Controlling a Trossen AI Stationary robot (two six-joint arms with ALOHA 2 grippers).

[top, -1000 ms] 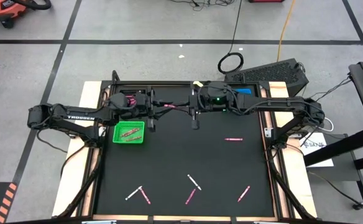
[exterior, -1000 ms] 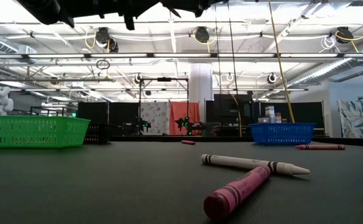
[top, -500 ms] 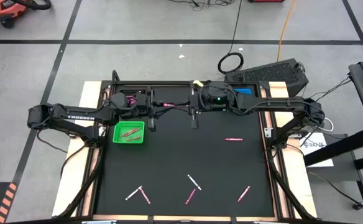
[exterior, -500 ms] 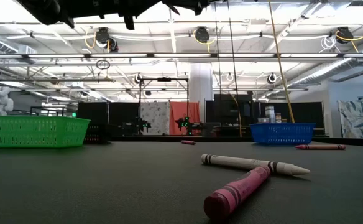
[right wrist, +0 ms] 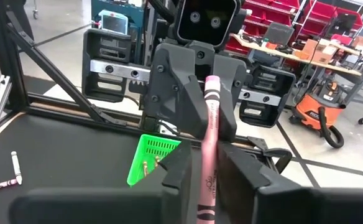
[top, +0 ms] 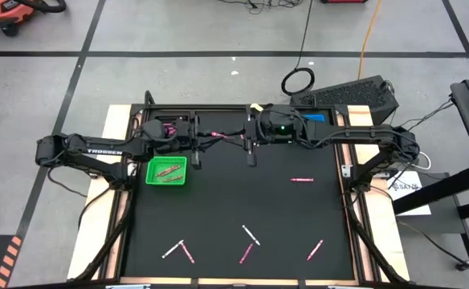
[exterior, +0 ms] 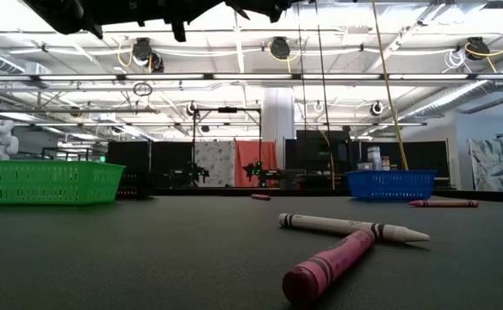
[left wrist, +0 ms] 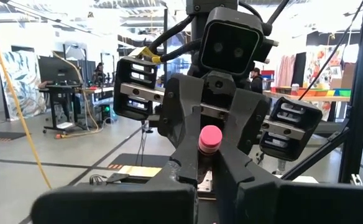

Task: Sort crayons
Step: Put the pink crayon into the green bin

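High over the tabletop (top: 218, 201), beside the green tray (top: 167, 171), the left gripper (top: 205, 136) is clamping the pink crayon (top: 222, 136) as the right gripper (top: 238, 138) is clamping it too.

Facing each other high over the table's (top: 218, 201) far edge: left gripper (top: 200, 136) and right gripper (top: 246, 139), 1 crayon (top: 214, 135) spanning the gap between them. Just in front of the left gripper, a tray (top: 167, 171) with crayons inside; behind the right arm, another tray (top: 315, 118). Along the near edge, 5 loose crayons (top: 250, 235), with 1 more (top: 301, 179) right of centre.
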